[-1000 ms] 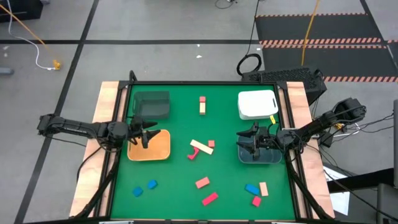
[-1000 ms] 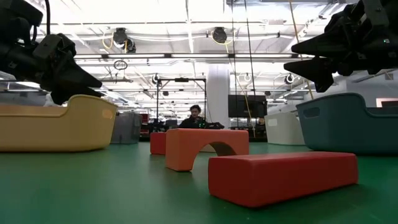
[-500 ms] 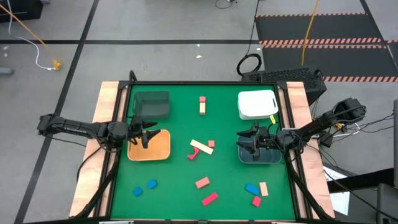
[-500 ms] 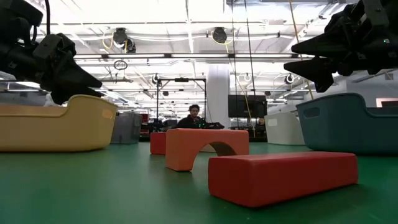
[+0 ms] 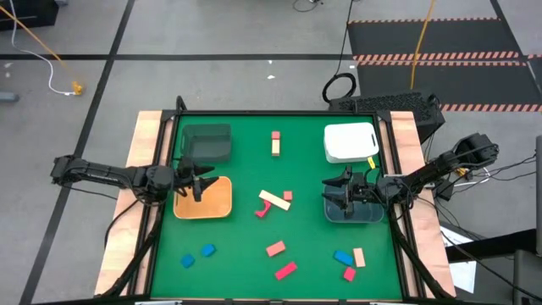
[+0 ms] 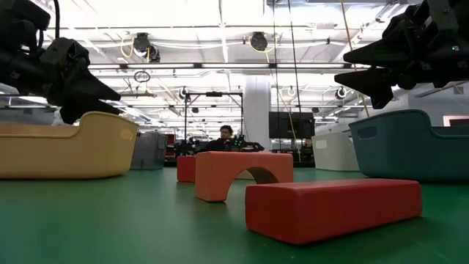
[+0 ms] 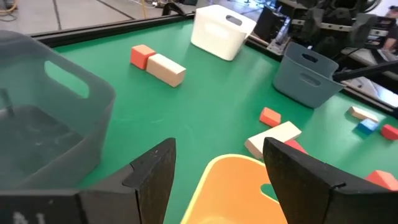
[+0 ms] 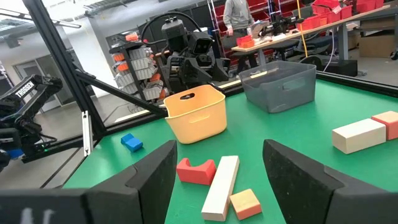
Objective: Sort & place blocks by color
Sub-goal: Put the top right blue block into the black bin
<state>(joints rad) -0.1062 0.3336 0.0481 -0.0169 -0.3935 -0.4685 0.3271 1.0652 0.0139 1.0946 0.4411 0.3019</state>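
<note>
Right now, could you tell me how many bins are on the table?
4: dark green bin far left, white bin far right, orange bin under the left gripper, grey-blue bin under the right gripper.

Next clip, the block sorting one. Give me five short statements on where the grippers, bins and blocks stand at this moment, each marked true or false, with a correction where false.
1. The left gripper hovers over the orange bin, open and empty. True.
2. The right gripper holds a blue block. False: it is open and empty above the grey-blue bin.
3. The orange bin already holds several red blocks. False: its inside shows no block, in the high view or the left wrist view.
4. A tan bar lies mid-table with a red curved piece touching it. True.
5. The white bin sits at the table's left edge. False: it is on the right side, beyond the grey-blue bin.
</note>
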